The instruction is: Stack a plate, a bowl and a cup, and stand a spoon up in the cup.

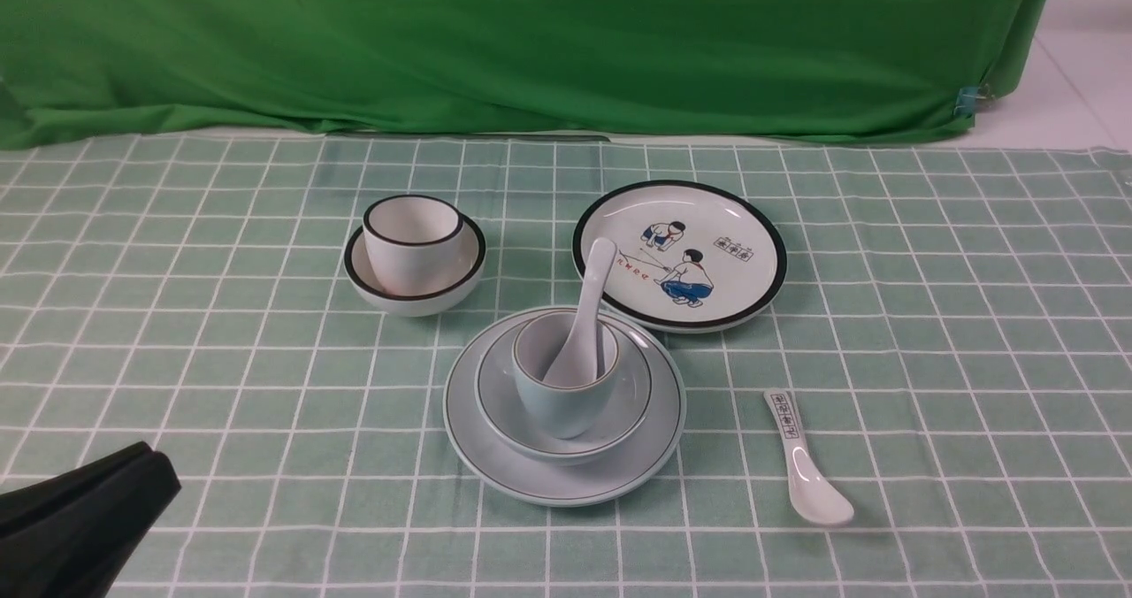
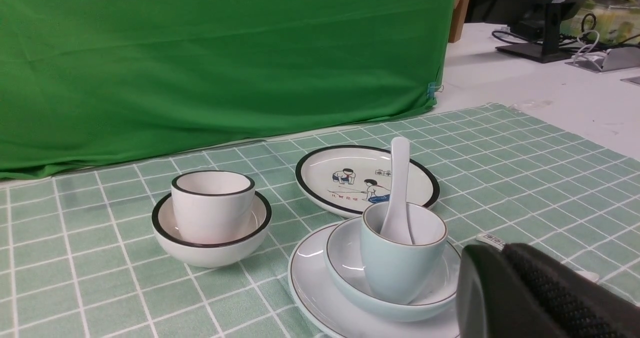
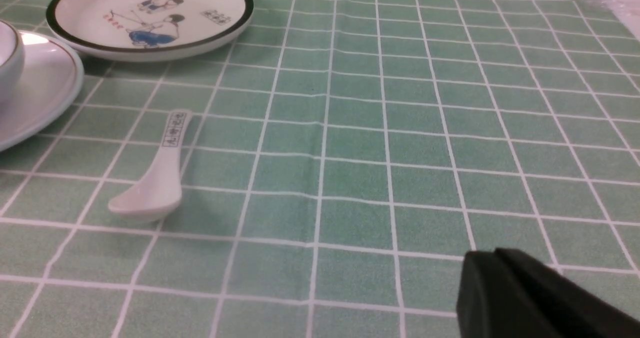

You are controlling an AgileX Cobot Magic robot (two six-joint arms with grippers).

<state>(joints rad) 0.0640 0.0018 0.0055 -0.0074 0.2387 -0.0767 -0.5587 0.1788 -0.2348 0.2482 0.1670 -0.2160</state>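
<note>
Though near the plate, printed spoon apart.

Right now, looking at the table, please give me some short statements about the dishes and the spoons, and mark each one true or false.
1. The plain spoon stands in the pale cup. True.
2. The pale cup sits in the bowl on the plain plate. True.
3. The printed spoon lies on the cartoon plate. False: it lies on the cloth.
4. The black-rimmed cup stands alone on the cloth. False: it sits in the black-rimmed bowl.
5. The left gripper holds a spoon. False: it holds nothing.
</note>
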